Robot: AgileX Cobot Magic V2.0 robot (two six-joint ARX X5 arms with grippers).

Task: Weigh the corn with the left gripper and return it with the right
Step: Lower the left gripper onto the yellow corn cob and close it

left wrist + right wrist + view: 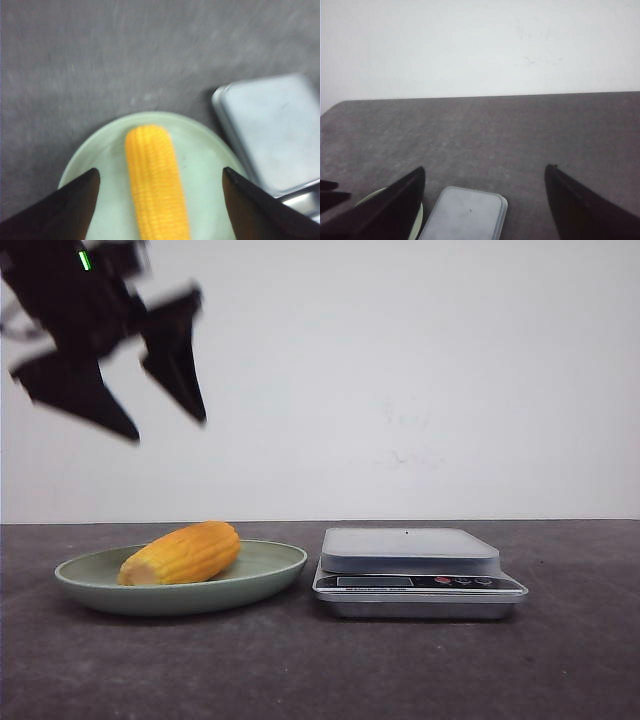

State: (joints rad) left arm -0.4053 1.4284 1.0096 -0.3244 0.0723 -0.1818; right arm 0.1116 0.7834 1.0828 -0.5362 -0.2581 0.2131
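Note:
The yellow-orange corn lies on its side in a pale green plate at the left of the table. In the left wrist view the corn lies lengthwise on the plate, between my two fingers but well below them. My left gripper is open and empty, high in the air above the plate's left part. A silver kitchen scale stands right of the plate, its platform bare. My right gripper is open and empty above the scale; it is out of the front view.
The plate and the scale stand close together on the dark grey table. A white wall closes the back. The scale's display and buttons face the front.

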